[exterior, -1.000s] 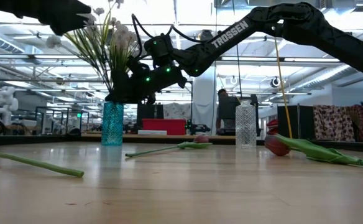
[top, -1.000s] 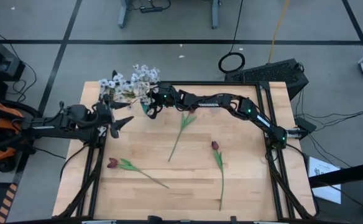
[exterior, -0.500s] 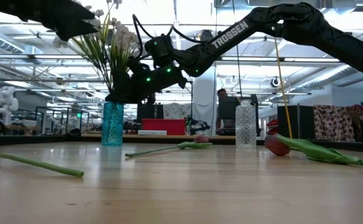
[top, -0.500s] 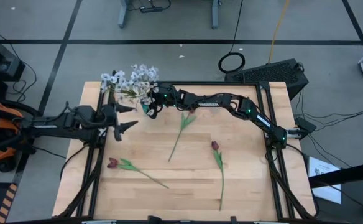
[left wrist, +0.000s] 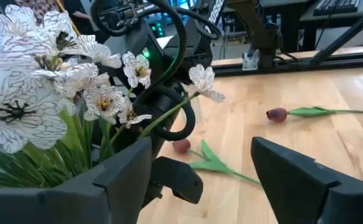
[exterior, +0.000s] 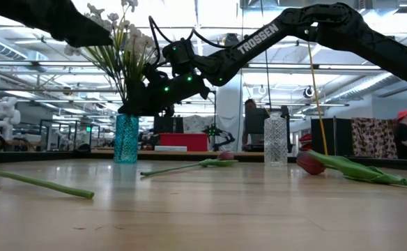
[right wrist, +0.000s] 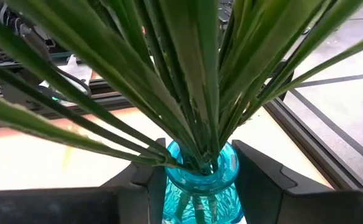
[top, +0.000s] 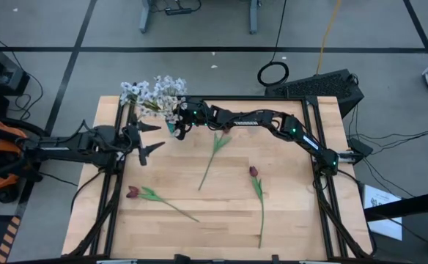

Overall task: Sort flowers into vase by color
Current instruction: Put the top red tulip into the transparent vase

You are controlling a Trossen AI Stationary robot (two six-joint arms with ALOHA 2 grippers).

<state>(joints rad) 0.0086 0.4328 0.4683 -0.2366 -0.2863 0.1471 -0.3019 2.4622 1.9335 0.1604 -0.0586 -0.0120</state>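
Sprays (top: 154,93) of white blossoms fill the teal vase (exterior: 126,138); right tool (right wrist: 200,186) straddles it, left tool (top: 145,139) spread.

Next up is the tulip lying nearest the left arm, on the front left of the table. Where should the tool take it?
Grip the tulip mid-stem, just past the leaf, coming straight down from above with the fingers across the stem. It lies flat and thin on the table; the bud looks easy to crush.

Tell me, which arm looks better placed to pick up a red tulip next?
Probably the left. The left gripper hangs open and empty, while the right gripper brackets the turquoise glass vase of white blossoms. The dark red tulip lies on its side.
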